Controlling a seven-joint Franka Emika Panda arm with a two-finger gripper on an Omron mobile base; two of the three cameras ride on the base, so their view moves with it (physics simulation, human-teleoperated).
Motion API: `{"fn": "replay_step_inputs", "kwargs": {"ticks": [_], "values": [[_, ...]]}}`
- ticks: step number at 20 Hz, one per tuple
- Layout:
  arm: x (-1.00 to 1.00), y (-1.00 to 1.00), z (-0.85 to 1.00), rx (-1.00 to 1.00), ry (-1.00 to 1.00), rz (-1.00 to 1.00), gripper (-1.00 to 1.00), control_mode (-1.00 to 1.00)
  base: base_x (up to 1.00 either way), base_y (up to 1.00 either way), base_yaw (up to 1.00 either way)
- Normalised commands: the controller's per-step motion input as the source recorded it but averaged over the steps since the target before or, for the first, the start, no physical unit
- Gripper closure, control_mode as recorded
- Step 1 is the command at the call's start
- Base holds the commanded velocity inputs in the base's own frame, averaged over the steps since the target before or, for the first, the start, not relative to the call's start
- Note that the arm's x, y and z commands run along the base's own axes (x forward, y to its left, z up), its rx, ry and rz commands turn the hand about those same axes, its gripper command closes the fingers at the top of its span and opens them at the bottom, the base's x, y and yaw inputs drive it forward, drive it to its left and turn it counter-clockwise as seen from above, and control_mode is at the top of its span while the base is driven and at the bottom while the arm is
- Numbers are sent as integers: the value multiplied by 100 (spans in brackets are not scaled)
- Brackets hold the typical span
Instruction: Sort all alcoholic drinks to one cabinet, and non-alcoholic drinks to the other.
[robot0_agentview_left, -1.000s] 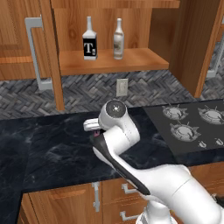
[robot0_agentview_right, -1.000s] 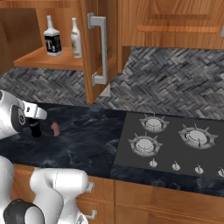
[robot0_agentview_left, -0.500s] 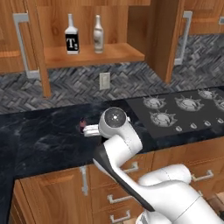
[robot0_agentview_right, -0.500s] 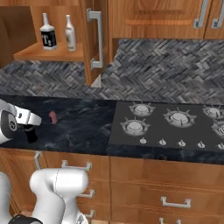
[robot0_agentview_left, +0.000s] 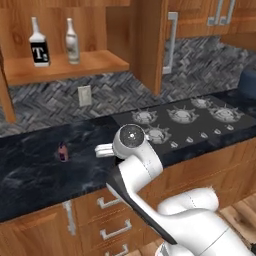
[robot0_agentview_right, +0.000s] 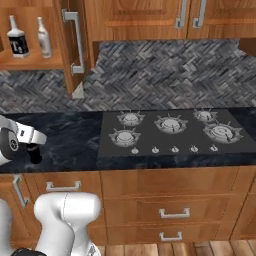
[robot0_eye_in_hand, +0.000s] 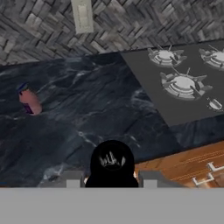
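Note:
My gripper (robot0_eye_in_hand: 111, 181) is shut on the black cola-style bottle (robot0_eye_in_hand: 112, 162), whose dark top fills the gap between the fingers. From the right base view the same bottle (robot0_agentview_right: 34, 153) hangs under the hand near the counter's front edge. The pink-purple bottle (robot0_agentview_left: 62, 151) stands alone on the dark counter, also in the hand view as the pink bottle (robot0_eye_in_hand: 29, 102), ahead and to the left. The square clear bottle marked "T" (robot0_agentview_left: 39, 48) and the slim cream-white bottle (robot0_agentview_left: 73, 42) stand side by side on the open cabinet's shelf (robot0_agentview_left: 60, 67).
A gas hob (robot0_agentview_right: 170, 131) takes up the counter's right half. The open cabinet's door (robot0_agentview_right: 75, 45) juts out over the counter. Closed upper cabinets (robot0_agentview_right: 150, 17) lie to the right, a wall outlet (robot0_agentview_left: 85, 95) sits on the backsplash, and drawers (robot0_agentview_right: 170, 212) are below.
The base has driven to the right, so the whole scene has slid left in both base views. The gripper has stayed shut on the black bottle.

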Motion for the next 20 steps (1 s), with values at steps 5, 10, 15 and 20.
{"fn": "replay_step_inputs", "kwargs": {"ticks": [5, 10, 15, 20], "values": [[0, 0, 0, 0, 0, 0, 100, 100, -7, -39, -39], [0, 0, 0, 0, 0, 0, 100, 100, -12, -56, -36], [0, 0, 0, 0, 0, 0, 100, 100, -15, -67, -36], [0, 0, 0, 0, 0, 0, 100, 100, -4, -73, -36]]}}
